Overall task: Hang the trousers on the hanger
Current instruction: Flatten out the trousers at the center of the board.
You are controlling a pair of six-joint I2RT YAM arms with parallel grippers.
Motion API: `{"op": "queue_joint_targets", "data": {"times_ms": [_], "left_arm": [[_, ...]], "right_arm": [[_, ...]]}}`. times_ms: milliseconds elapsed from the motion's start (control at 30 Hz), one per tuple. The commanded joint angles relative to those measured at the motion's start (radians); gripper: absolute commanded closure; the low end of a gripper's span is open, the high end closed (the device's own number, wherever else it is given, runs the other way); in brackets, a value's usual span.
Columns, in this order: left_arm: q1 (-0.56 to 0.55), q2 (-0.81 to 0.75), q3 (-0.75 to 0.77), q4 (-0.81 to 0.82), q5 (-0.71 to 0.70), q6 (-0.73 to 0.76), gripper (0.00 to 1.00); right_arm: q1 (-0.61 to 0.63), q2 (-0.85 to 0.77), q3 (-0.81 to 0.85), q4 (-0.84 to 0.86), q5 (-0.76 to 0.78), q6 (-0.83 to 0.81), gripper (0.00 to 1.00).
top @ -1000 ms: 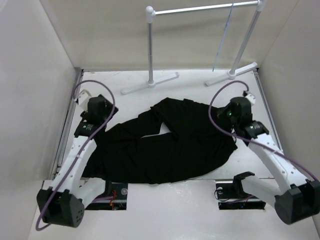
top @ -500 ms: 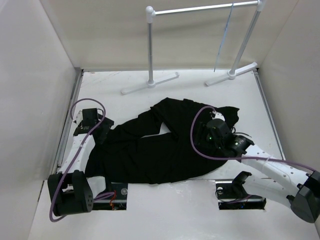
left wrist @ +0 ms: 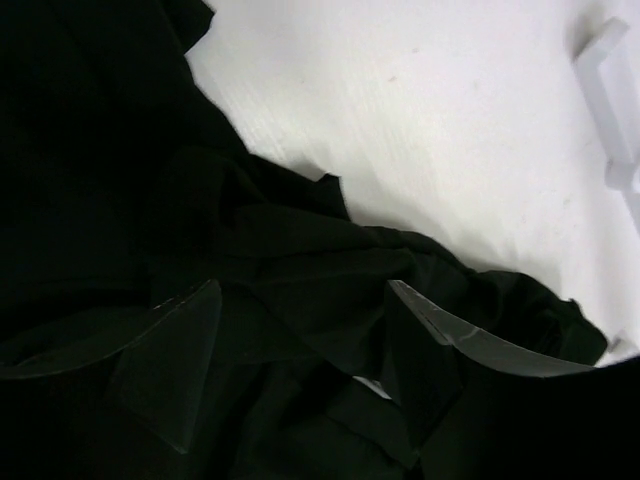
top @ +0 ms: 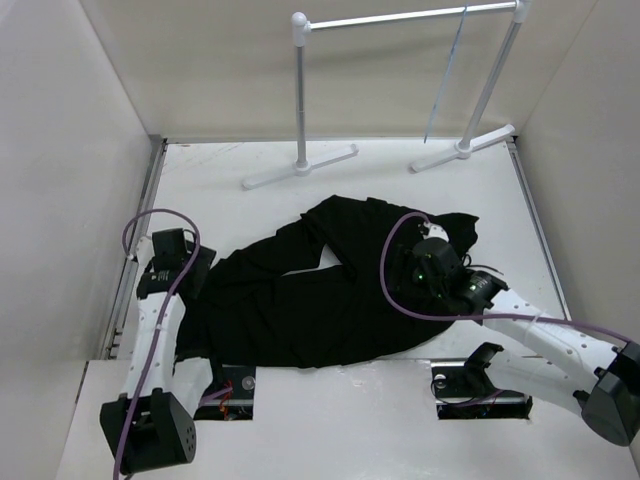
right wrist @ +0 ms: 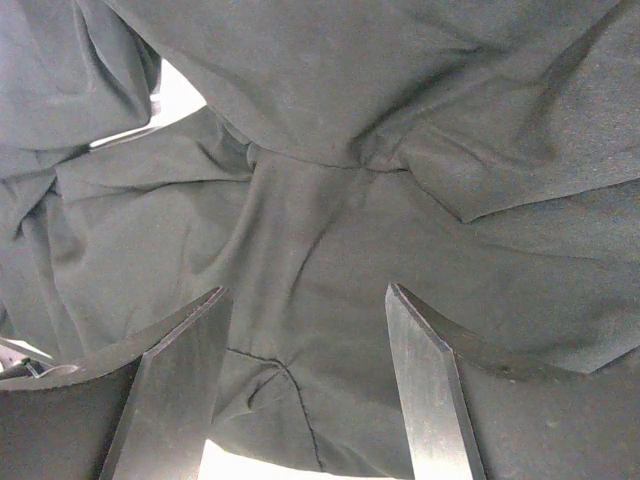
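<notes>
My bench carries the trousers, spread flat. The hanger hangs on the rack behind, well apart. I judge I'm regrasping: left pincer and right pincer both gape, released, over cloth. Next they should clench on fabric.

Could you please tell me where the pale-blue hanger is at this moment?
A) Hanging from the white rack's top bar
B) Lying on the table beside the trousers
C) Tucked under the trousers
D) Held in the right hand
A: the hanger dangles from the top bar of the rack at the far side, well apart from the trousers spread on the table.
</notes>
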Motion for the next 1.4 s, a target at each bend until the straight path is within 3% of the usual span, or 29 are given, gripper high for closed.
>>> {"op": "queue_joint_targets", "data": {"times_ms": [0, 200, 300, 367, 433, 500, 733, 800, 867, 933, 1000, 1167, 1367], "left_arm": [[0.017, -0.002, -0.048, -0.042, -0.019, -0.021, 0.39], [0.057, 0.068, -0.077, 0.033, 0.027, -0.021, 0.51], [0.065, 0.131, -0.079, 0.105, 0.033, -0.022, 0.74], [0.065, 0.146, -0.036, 0.14, 0.039, -0.028, 0.84], [0.03, 0.148, 0.049, 0.154, 0.038, -0.042, 0.88], [-0.019, 0.162, 0.177, 0.157, 0.026, -0.044, 0.91], [-0.171, 0.315, 0.72, 0.14, -0.01, 0.008, 0.93], [-0.186, 0.347, 0.817, 0.128, -0.034, 0.048, 0.92], [-0.176, 0.349, 0.822, 0.12, -0.068, 0.094, 0.92], [-0.139, 0.324, 0.742, 0.099, -0.059, 0.084, 0.9], [-0.101, 0.285, 0.6, 0.065, -0.002, 0.058, 0.8], [-0.027, 0.139, 0.224, 0.002, 0.059, 0.015, 0.39], [0.042, 0.106, 0.085, 0.046, 0.088, 0.009, 0.27]], "right_arm": [[0.002, 0.006, 0.027, 0.028, -0.016, -0.016, 0.31], [-0.004, 0.006, 0.019, 0.028, -0.024, -0.021, 0.31], [-0.023, -0.004, 0.008, 0.029, -0.019, -0.021, 0.34], [-0.04, -0.012, 0.001, 0.031, -0.024, -0.021, 0.42], [-0.052, -0.02, -0.007, 0.031, -0.024, -0.021, 0.56], [-0.064, -0.023, -0.013, 0.029, -0.024, -0.021, 0.62], [-0.142, -0.023, -0.01, 0.045, -0.024, -0.021, 0.59], [-0.159, -0.02, -0.001, 0.048, -0.026, -0.025, 0.57], [-0.176, -0.018, 0.0, 0.051, -0.026, -0.028, 0.52], [-0.196, -0.017, -0.004, 0.051, -0.023, -0.03, 0.42], [-0.222, -0.026, -0.013, 0.051, -0.026, -0.03, 0.36], [-0.242, -0.049, -0.012, 0.045, -0.041, -0.042, 0.35], [-0.212, -0.018, -0.01, 0.043, -0.058, -0.044, 0.35]]}}
